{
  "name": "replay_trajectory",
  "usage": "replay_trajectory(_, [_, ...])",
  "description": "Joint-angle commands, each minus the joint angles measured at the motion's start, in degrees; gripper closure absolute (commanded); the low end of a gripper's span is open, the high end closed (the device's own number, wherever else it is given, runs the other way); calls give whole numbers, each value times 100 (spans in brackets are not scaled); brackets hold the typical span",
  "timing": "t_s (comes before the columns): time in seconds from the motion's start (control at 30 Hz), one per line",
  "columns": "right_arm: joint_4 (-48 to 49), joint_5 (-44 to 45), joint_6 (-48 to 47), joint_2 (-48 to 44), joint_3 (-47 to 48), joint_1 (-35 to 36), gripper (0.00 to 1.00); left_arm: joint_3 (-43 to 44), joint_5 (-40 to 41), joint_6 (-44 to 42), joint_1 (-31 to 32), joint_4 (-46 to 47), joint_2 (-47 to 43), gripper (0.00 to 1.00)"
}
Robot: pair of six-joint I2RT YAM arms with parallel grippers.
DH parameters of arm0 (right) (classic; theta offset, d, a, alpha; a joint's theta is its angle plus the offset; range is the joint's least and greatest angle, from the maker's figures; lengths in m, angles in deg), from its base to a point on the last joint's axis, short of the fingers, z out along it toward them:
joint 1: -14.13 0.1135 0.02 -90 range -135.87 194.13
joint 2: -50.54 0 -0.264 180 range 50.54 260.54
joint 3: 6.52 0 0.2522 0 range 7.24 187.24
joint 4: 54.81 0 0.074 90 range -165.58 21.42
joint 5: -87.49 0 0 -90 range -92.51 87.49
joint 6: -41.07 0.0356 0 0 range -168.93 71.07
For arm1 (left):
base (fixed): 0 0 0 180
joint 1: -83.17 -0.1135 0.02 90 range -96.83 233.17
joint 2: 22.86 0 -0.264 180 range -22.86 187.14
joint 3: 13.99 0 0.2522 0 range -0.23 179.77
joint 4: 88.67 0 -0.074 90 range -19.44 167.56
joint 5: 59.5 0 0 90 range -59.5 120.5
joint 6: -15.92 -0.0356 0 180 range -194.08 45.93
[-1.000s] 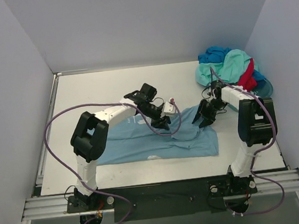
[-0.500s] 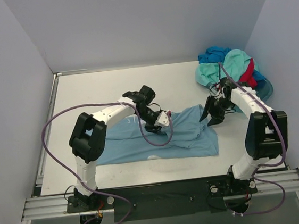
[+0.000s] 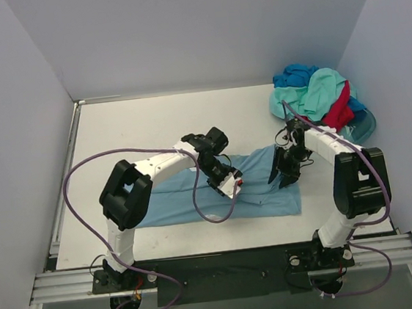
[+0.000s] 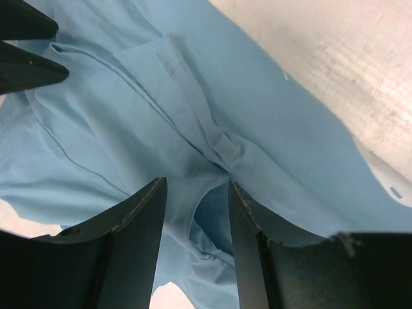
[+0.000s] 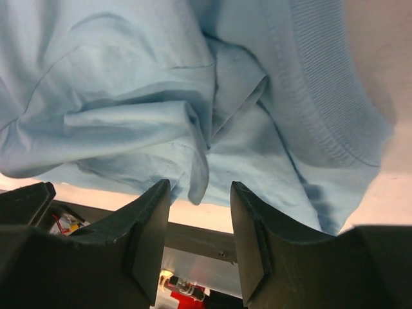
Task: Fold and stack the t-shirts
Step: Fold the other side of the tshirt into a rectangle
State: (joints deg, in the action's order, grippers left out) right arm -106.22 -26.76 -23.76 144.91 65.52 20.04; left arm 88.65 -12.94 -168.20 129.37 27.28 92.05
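A light sky-blue t-shirt lies spread across the near middle of the table, rumpled at its right end. My left gripper is down on the shirt's middle; in the left wrist view its jaws stand apart with a bunched fold of the shirt between and just past the tips. My right gripper is over the shirt's right end; in the right wrist view its jaws stand apart around a hanging fold. A pile of mint-green, red and deeper blue t-shirts sits at the back right.
A translucent teal tub sits under the pile, by the right wall. Purple cables loop from both arms over the table. The table's front rail shows just below the right gripper. Two dark finger tips show at the left wrist view's upper left.
My left gripper has moved nearer over the shirt. My right gripper shifted a little to the right, then came back over the shirt's right end, which is still rumpled.
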Motion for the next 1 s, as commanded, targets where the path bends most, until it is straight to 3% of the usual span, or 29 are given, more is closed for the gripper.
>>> replay_trajectory(0.0, [-94,140,-56,195,61,-20,64,-99,327,-431,47,449,-92,48])
replay_trajectory(0.1, [11,-97,31,284,69,-2,85,-160,502,-650,109,545,-22,50])
replay_trajectory(0.2, [65,-360,67,310,43,-46,99,-257,582,-747,118,581,-13,51])
replay_trajectory(0.37, [328,-984,252,266,-1,-546,100,-450,740,-871,144,834,5,56])
replay_trajectory(0.6, [504,-1248,497,696,482,-574,100,-433,785,-616,118,1248,154,56])
replay_trajectory(0.77, [671,-1354,708,952,658,-574,100,-600,828,-80,127,2039,181,56])
replay_trajectory(0.8, [706,-1372,726,952,684,-574,100,-670,855,-45,127,2188,181,58])
replay_trajectory(0.87, [715,-1354,761,1005,746,-565,100,-705,881,156,135,2312,189,74])
replay_trajectory(0.9, [724,-1346,779,1057,755,-565,100,-679,872,262,127,2356,198,89])
replay_trajectory(0.97, [759,-1302,805,1127,808,-565,100,-592,837,719,92,2470,198,100])
